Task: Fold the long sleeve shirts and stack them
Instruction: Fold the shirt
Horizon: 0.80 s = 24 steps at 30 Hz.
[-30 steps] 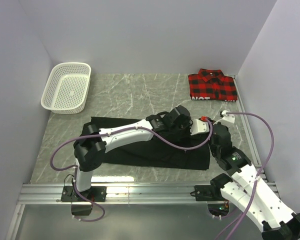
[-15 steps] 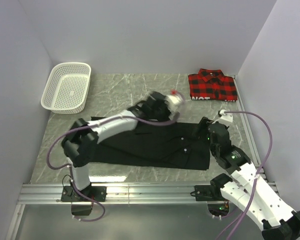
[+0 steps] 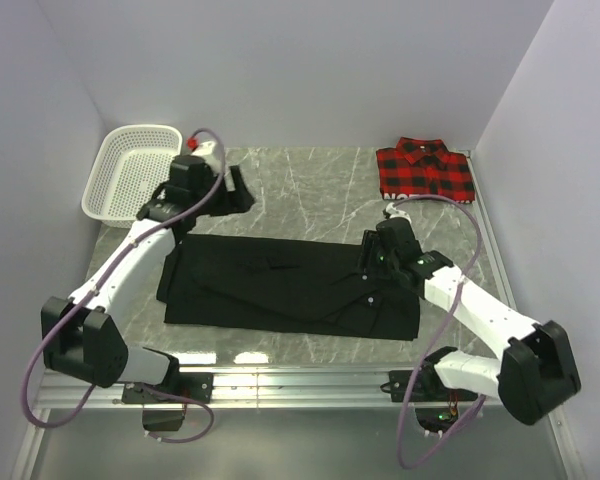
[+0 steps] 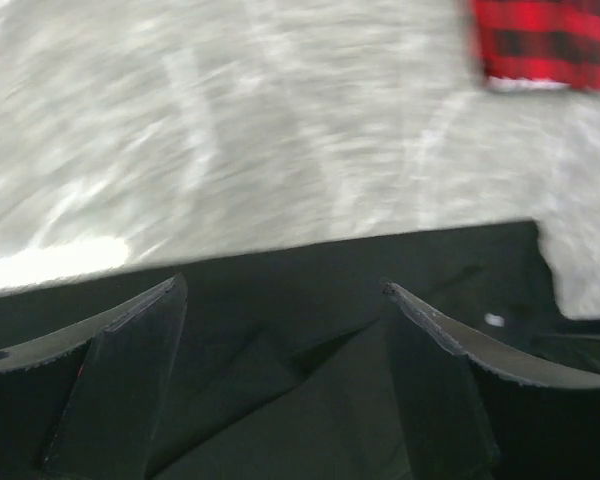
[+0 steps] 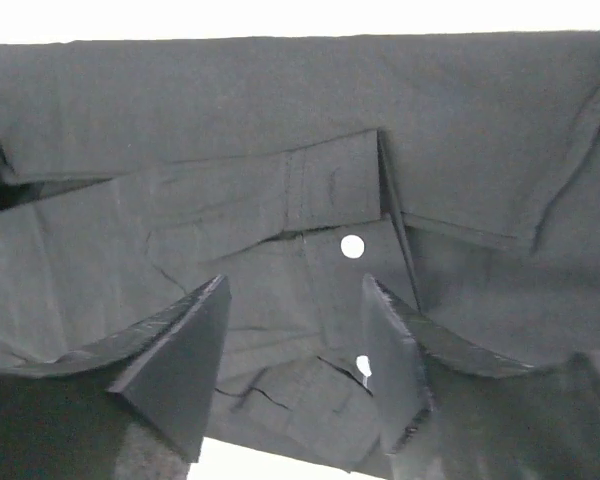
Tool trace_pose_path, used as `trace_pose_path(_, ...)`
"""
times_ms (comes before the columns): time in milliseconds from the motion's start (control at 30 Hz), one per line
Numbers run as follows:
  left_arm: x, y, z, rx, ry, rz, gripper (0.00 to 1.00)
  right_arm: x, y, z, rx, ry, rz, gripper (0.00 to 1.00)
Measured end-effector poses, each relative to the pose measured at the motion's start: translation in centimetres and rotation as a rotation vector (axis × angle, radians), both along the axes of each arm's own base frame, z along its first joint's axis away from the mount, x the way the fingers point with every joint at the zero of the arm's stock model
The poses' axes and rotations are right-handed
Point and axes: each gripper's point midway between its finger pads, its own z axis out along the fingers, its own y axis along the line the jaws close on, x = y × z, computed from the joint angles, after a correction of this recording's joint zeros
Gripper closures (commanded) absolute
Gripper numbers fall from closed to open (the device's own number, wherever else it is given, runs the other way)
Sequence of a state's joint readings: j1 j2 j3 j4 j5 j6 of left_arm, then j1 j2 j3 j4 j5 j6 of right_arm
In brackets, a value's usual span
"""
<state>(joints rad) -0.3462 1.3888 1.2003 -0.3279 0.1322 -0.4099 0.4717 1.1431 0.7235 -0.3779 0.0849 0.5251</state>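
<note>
Beneath the right gripper (image 5: 292, 290), whose two fingers stand apart with nothing between them, lies the buttoned part of the black shirt (image 3: 280, 290). A pale button (image 5: 352, 245) shows just ahead of the fingertips, with several overlapping flaps of cloth around it. That layering is the main hazard: a pinch made here could catch only the top flap, or every layer down to the marble table (image 3: 300, 190). Either way the fold would likely drag crooked or pull the flat part open. The left gripper (image 4: 280, 290) is likewise spread and empty, hanging off the garment with the shirt's far edge below and just ahead of its fingers. Its wrist view is smeared, but it hangs well above the table. With it off the cloth, nothing pins that end, and a lone pull by the right arm would probably slide the whole shirt over the smooth stone rather than crease it. Just beside the left gripper, on its outer side, sits the white mesh basket (image 3: 138, 129), which a careless swing could knock. Beyond the right gripper, well apart at the far corner, the red-and-black plaid shirt (image 3: 425, 172) lies folded. The black one must end up small enough to sit on it squarely, or the stack will slump.
</note>
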Motion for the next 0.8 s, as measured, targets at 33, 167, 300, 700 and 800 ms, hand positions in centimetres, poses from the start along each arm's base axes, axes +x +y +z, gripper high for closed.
trace_pose_path(33,-0.1,1.7,-0.7,0.008,0.021,0.043,0.16,0.2,0.1,-0.2,0.004,0.009,-0.01,0.42)
trace_pose_path(167,-1.5,6.5,-5.5,0.052,0.158,0.171,0.16,0.9,0.2,-1.2,0.033,0.047,-0.084,0.42)
trace_pose_path(300,-3.2,8.6,-9.2,0.077,0.264,0.232,0.16,1.4,-0.1,-2.5,0.049,0.091,-0.165,0.41)
trace_pose_path(700,-3.1,11.1,-13.3,0.11,0.374,0.312,0.17,3.3,-1.3,-5.1,0.172,0.121,-0.323,0.4)
trace_pose_path(800,-3.2,11.6,-13.8,0.115,0.387,0.328,0.17,3.7,-1.0,-5.8,0.19,0.131,-0.325,0.4)
